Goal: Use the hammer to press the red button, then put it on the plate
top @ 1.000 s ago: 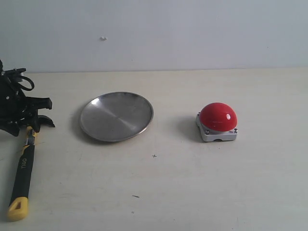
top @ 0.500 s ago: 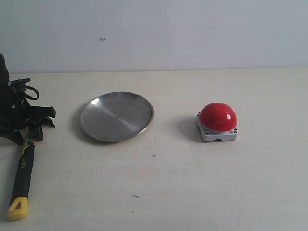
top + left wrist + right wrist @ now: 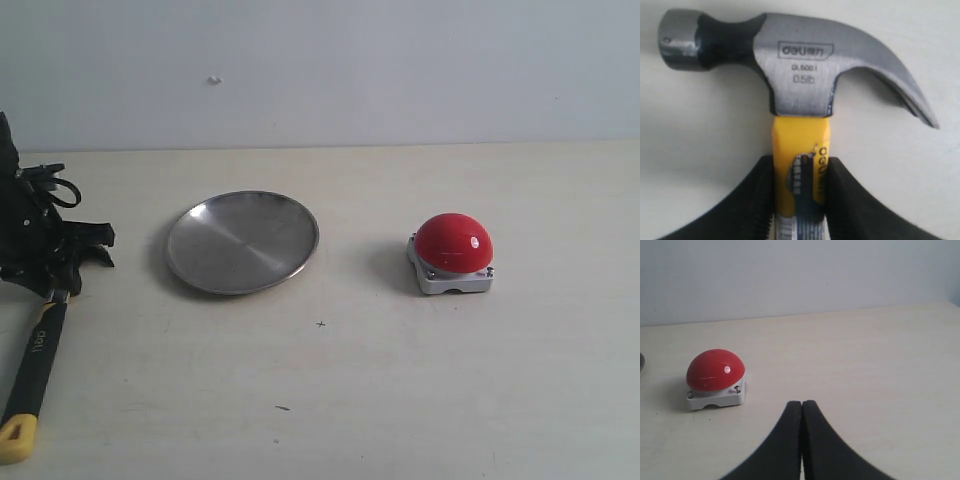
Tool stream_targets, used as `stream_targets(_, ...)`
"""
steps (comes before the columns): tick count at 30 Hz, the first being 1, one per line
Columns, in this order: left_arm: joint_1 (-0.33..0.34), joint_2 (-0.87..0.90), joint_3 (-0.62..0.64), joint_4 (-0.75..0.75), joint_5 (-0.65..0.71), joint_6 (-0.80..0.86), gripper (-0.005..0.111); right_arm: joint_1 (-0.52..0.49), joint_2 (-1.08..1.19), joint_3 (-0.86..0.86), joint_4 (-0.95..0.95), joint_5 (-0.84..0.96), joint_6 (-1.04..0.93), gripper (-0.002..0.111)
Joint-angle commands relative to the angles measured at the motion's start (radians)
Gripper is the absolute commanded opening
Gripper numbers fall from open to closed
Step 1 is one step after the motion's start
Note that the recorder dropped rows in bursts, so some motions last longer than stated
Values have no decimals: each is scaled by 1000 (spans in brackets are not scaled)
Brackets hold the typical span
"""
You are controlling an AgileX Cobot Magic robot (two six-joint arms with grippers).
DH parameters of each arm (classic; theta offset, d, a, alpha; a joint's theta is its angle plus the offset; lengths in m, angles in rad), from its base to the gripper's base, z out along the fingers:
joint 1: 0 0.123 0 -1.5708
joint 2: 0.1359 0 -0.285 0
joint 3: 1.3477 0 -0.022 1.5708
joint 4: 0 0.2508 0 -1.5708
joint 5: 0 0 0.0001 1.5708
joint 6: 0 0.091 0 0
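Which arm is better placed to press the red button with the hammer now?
Left. The left pincer is shut on the hammer at its yellow neck; the right pincer is shut and holds nothing.

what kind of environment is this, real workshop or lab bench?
Most likely a staged lab tabletop, not a workshop: a plain pale table against a blank wall, with a plate, a red button and a hammer set out, the hammer clamped in the left gripper.
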Motion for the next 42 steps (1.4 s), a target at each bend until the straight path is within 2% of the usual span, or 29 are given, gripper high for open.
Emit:
stream_targets(1,-2,-6,-5,0,-51,46,0,-7,-5,4,-2,-8,-1,0)
stream_targets(10,-2,-70,-5,-69,-134,145,0,-7,-5,4,-2,-8,-1,0)
stream_targets(20,-2,-108,-5,-307,-125,332,0,-7,-5,4,-2,-14,-1,0)
stream_targets(23,-2,-148,-5,-323,-107,353,0,-7,-5,4,-60,-143,0,0)
stream_targets(29,-2,-197,-5,-394,-91,393,0,-7,-5,4,108,-356,10,0)
stream_targets(33,-2,-215,-5,-519,-59,486,0,-5,-5,4,277,-432,228,0)
stream_targets(37,-2,-215,-5,-641,-30,579,0,46,11,-11,29,-515,510,0)
stream_targets(40,-2,-215,-5,-717,-6,642,0,108,89,-89,-363,-639,838,0)
stream_targets(42,-2,-215,-5,-756,14,669,0,131,195,-158,-555,-719,1006,0)
